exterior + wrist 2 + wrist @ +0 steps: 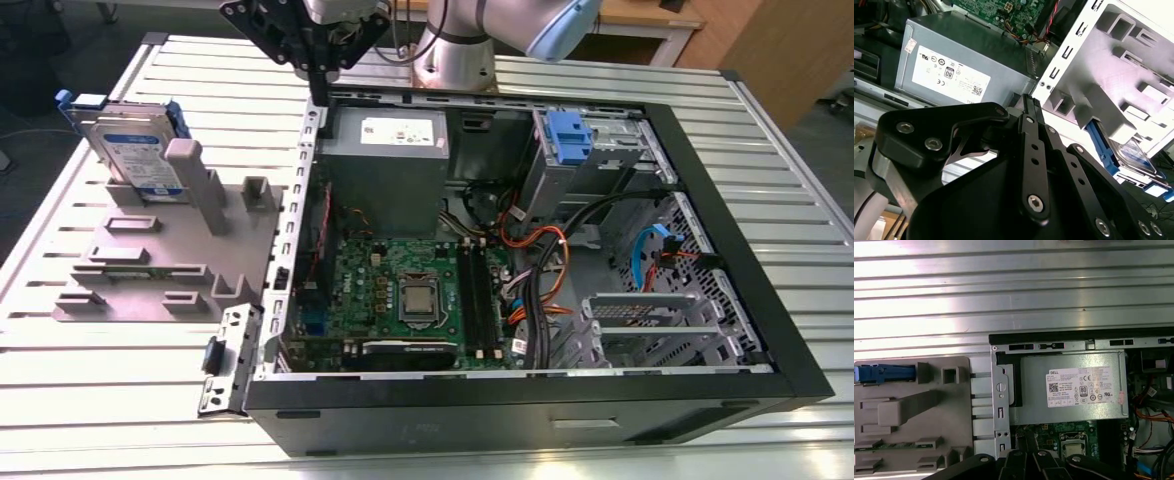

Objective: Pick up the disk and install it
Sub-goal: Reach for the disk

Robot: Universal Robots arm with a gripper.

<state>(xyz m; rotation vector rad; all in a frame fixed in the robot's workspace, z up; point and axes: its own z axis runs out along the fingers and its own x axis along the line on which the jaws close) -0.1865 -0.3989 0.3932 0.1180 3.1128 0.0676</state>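
The gripper (pixel 318 96) was seen with its black fingers drawn together and nothing between them, pointed straight down over the far corner of the open computer case (pixel 747 400) on the exterior view's left. Its tips were held just above the case wall, beside the grey power supply (pixel 387 150).

The disk (pixel 134 150) was found well apart from the gripper. It stood on edge in a slot at the far end of a grey holding fixture (pixel 147 260), and its white-and-blue label was turned toward the exterior camera. Blue rails were seen along its edges. In the second wrist view the disk (pixel 1134 152) was seen leaning in that slot beyond the gripper (pixel 1028 98). In the first wrist view its blue rail (pixel 884 374) was seen from above.

The fixture was laid flat on the slatted metal table (pixel 801 150), near the table's edge at the exterior view's left, just beside the case. The case was laid on its side with the motherboard (pixel 414 290) exposed. A blue caddy clip (pixel 567 135) was seated in a bay near its far wall.

The arm's base (pixel 454 60) was mounted at the far edge of the table, behind the case. From there its wrist was reached toward the exterior view's left.
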